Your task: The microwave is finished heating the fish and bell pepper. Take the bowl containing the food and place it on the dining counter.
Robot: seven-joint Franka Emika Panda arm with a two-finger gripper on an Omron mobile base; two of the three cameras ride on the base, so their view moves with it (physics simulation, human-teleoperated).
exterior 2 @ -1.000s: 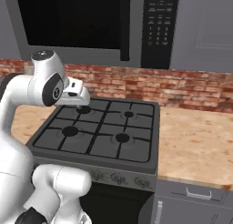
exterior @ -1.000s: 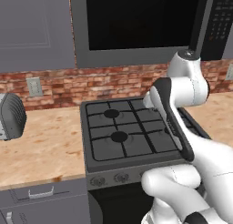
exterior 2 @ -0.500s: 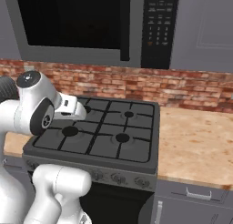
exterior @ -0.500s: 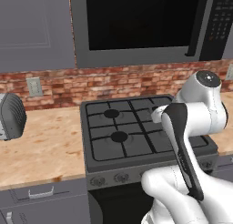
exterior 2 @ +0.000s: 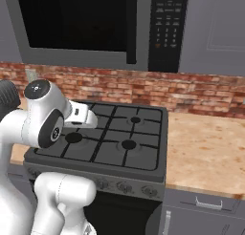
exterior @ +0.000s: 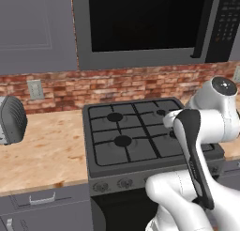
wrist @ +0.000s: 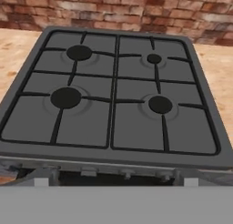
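The microwave (exterior: 140,23) (exterior 2: 76,24) is built in above the stove, and its black glass door is shut. Its bar handle (exterior 2: 131,28) stands next to the dark keypad (exterior 2: 165,28). The bowl, the fish and the bell pepper are hidden behind the dark door. The dining counter is out of view. My gripper (exterior 2: 91,119) (wrist: 116,182) hangs low in front of the middle of the gas stove, well below the microwave. Its jaws stand wide apart with nothing between them. The hand view looks down onto the burners.
A black gas stove (exterior: 136,136) (exterior 2: 110,138) (wrist: 113,95) sits in a light wood-look counter (exterior: 42,150) (exterior 2: 206,153) under a brick backsplash. A grey toaster (exterior: 9,119) stands at the far left. Drawer fronts with handles (exterior 2: 208,205) run below the counter.
The arm has folded down and back toward the base, its elbow dropping from in front of the microwave to stove height. The stove and microwave have not shifted.
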